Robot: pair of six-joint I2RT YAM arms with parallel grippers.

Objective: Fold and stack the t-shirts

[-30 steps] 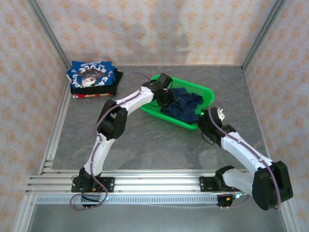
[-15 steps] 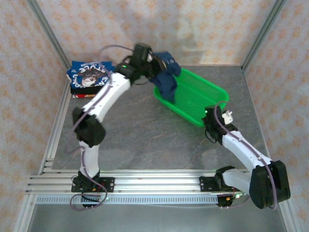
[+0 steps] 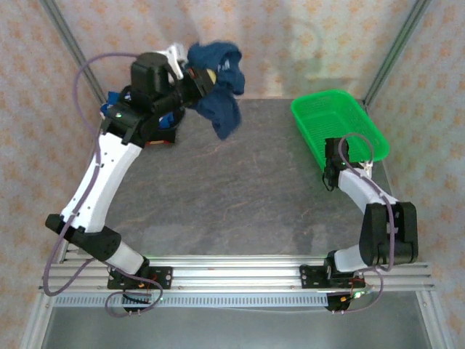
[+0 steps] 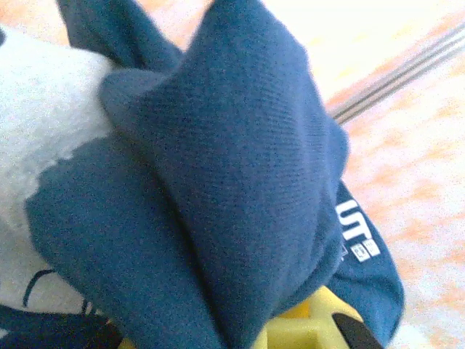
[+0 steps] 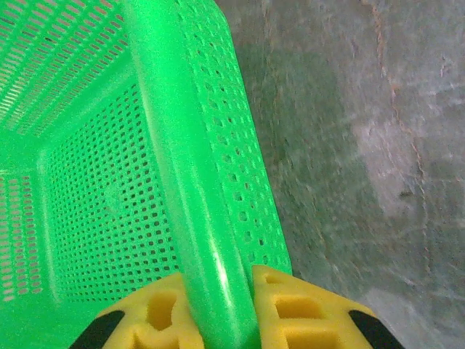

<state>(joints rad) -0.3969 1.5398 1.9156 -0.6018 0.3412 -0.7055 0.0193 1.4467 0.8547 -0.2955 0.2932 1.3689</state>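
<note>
Nearby, rim of green plastic mesh basket (image 5: 174,145) is pinched by right gripper (image 5: 218,313) and held at right of grey mottled table (image 3: 240,189), likely to free folding space. Farther back, bunched navy blue cloth t-shirt (image 3: 221,109) is clamped in left gripper (image 3: 195,76) and hung high over far edge, judged ready for spreading.
</note>
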